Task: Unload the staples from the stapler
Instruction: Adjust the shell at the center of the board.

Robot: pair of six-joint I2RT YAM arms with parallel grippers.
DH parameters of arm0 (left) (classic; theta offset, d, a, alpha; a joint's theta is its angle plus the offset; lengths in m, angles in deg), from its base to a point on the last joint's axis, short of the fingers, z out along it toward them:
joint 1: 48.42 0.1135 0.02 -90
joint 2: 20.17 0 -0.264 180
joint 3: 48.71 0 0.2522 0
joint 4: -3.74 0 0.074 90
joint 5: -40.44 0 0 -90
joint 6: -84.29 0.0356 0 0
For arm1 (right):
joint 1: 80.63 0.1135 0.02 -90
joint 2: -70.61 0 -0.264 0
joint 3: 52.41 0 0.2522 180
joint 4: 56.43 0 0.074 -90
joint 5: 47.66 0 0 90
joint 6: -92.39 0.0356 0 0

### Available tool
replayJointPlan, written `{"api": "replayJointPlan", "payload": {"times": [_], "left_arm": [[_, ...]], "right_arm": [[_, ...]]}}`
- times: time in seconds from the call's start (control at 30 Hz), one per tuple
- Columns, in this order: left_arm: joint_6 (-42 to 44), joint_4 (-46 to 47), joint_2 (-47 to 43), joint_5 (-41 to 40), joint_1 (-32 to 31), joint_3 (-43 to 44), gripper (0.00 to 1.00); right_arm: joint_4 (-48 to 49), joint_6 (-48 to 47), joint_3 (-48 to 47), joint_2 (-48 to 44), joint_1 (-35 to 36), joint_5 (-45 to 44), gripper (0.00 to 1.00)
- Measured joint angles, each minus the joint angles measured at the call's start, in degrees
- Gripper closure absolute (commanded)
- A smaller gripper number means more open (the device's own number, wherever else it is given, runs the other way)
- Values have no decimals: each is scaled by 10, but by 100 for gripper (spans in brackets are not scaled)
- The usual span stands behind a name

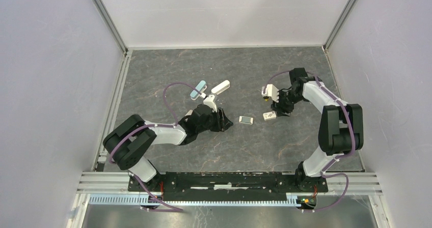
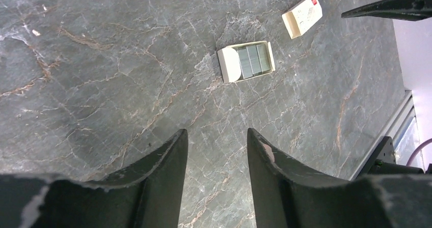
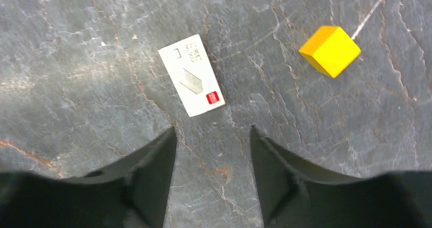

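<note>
Grey staple strips [image 2: 253,60] lie in a small open cream tray [image 2: 229,65] on the table, just ahead of my left gripper [image 2: 216,134], which is open and empty. In the top view the tray [image 1: 246,119] lies right of my left gripper [image 1: 227,122]. A teal oblong item [image 1: 197,89] and a white oblong item [image 1: 220,87] lie beyond the left arm. My right gripper [image 3: 213,130] is open and empty, low over the table, just short of a small white box with a red mark [image 3: 192,75]. My right gripper also shows in the top view [image 1: 278,111].
A yellow cube [image 3: 329,50] lies beyond the white box, also seen in the top view [image 1: 265,98]. The white box shows in the left wrist view [image 2: 302,16] and the top view [image 1: 269,116]. Metal rails and walls border the grey marbled table [image 1: 204,151].
</note>
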Motion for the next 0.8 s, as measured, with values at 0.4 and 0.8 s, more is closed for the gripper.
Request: {"api": "replayJointPlan", "payload": {"times": [0.4,0.8], "left_arm": [[-1,0,11,0,0,5,53],[-24,0,70,-11,0,30,61]], "right_arm": [[118,149,53,1,-23,-42,72],[152,190,101,-4,-15,-45,76]]}}
